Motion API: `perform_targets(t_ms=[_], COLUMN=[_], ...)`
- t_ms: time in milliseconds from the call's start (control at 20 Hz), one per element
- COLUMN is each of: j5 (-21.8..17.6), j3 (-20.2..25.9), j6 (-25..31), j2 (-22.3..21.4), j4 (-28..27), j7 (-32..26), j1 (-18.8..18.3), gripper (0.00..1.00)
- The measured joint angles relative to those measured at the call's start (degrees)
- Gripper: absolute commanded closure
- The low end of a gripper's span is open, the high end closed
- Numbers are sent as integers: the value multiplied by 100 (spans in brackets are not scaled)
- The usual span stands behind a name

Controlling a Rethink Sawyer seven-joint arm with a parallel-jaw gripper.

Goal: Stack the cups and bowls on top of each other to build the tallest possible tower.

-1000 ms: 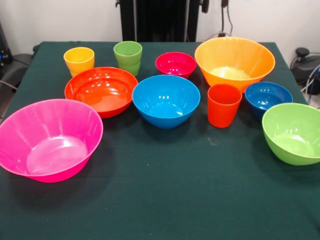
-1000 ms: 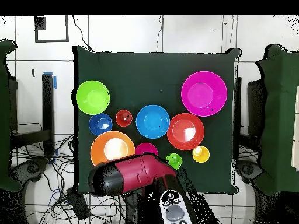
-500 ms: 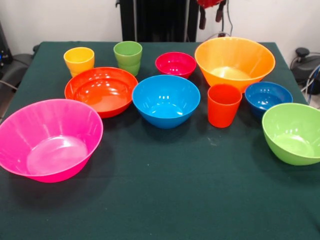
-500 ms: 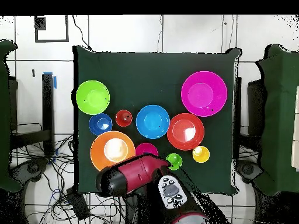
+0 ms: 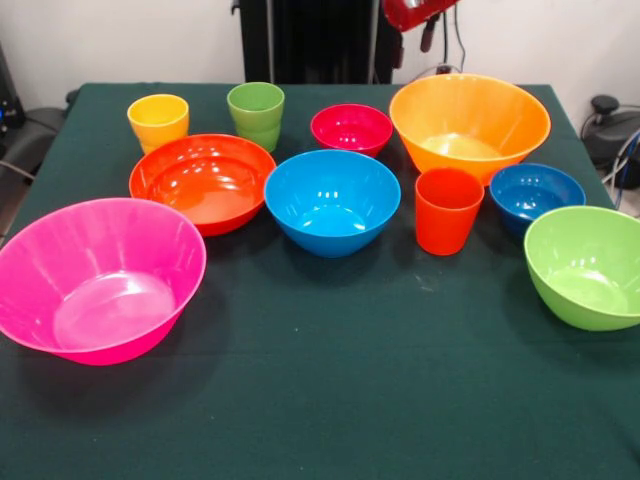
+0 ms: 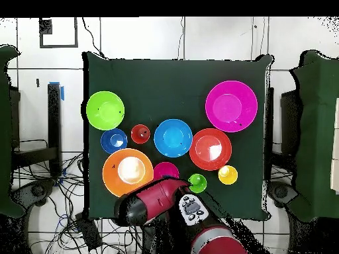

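All the cups and bowls stand apart on the green table, none stacked. The large pink bowl (image 5: 95, 280) is front left and holds nothing. Behind it are the red-orange bowl (image 5: 203, 182), blue bowl (image 5: 332, 202), yellow cup (image 5: 158, 121), green cup (image 5: 256, 115) and magenta bowl (image 5: 351, 128). To the right are the yellow-orange bowl (image 5: 469, 122), orange-red cup (image 5: 447, 210), dark blue bowl (image 5: 536, 195) and lime bowl (image 5: 588, 265). The gripper (image 5: 420, 20) shows only at the top edge, above and behind the yellow-orange bowl. In the overhead view the red arm (image 6: 159, 198) covers part of the magenta bowl (image 6: 165, 170).
The dark green table (image 5: 320, 400) has open cloth along its front half. The black pedestal (image 5: 310, 40) stands behind the far edge. A dark chair or stand (image 5: 612, 120) sits off the right side, and cables (image 6: 59, 198) lie on the floor near the robot's base.
The red arm has come into the top of the front view and dropped slightly. In the overhead view it has swung over the table's near edge. The cups and bowls have not moved.
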Motion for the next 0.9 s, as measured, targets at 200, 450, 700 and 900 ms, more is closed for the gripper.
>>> perform_targets(t_ms=[200, 450, 700, 900], j5=[-188, -466, -733, -903], j3=[-96, -304, -475, -593], j6=[0, 1, -73, -219], j2=[79, 214, 403, 533], j4=[-1, -17, -88, -187], j7=[0, 0, 0, 0], j1=[-27, -88, -155, -196], gripper=[0, 0, 0, 0])
